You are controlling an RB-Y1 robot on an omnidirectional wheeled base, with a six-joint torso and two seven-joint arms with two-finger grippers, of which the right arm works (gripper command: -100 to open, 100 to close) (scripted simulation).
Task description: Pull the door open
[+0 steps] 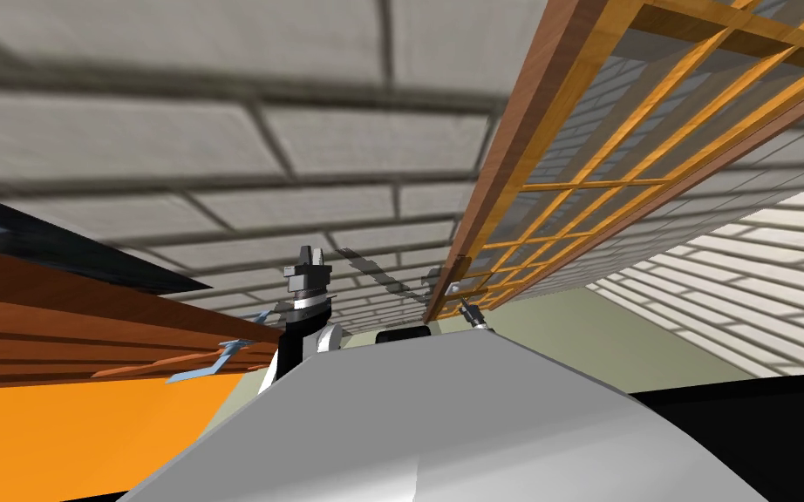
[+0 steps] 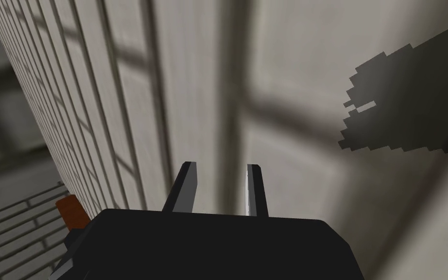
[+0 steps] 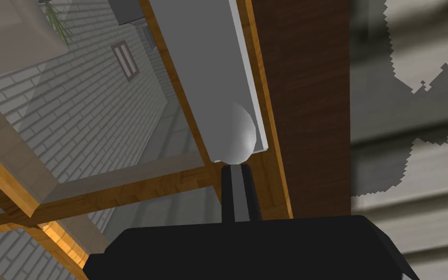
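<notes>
reaching with the right gripper [image 3: 233, 167] to the latch edge of the door [image 3: 310, 97], which stands just right of the chest in the head view and slants away to the upper right. holds both thin fingers pressed together, clamping nothing, tips right under a round grey knob [image 3: 237, 133]; hard to say whether touching it or just short. finds that knob at the end of a long grey plate [image 3: 203, 58], set on the orange inner frame just beside the dark brown stile [image 1: 514, 148]. looks through glass panes [image 3: 96, 121] between orange bars. holds the left gripper [image 2: 218, 167] raised, well apart from the door, aimed at a pale brick wall [image 2: 194, 73], fingers parted with nothing between.
</notes>
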